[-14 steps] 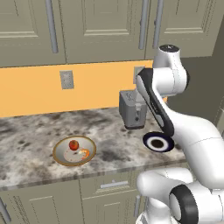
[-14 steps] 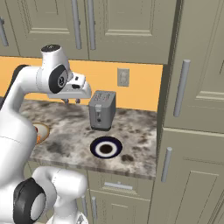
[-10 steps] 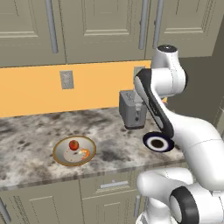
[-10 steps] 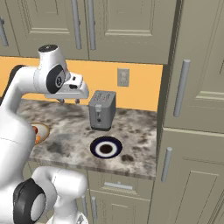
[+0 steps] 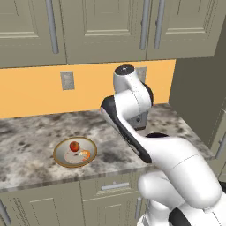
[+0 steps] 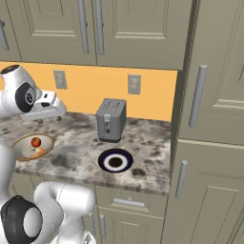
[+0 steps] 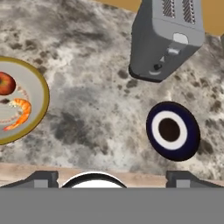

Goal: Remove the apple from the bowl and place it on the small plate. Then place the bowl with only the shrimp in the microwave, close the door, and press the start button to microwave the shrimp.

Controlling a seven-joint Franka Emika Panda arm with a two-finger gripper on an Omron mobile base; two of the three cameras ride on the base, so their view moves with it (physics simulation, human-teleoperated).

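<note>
We find the apple (image 5: pixel 74 145) in the bowl (image 5: pixel 59 156) beside the shrimp (image 5: pixel 84 154) near the counter's (image 7: pixel 100 87) front edge, judge it light, firm and smooth-skinned, best pinched across its middle, with the gripper (image 7: pixel 111 176) spread wide, empty.

A glossy white arm (image 5: pixel 172 159) of rounded, bulbous segments, with dark grey joint rings, a black-capped joint (image 5: pixel 124 69) on top, and a black strip along one link.
</note>
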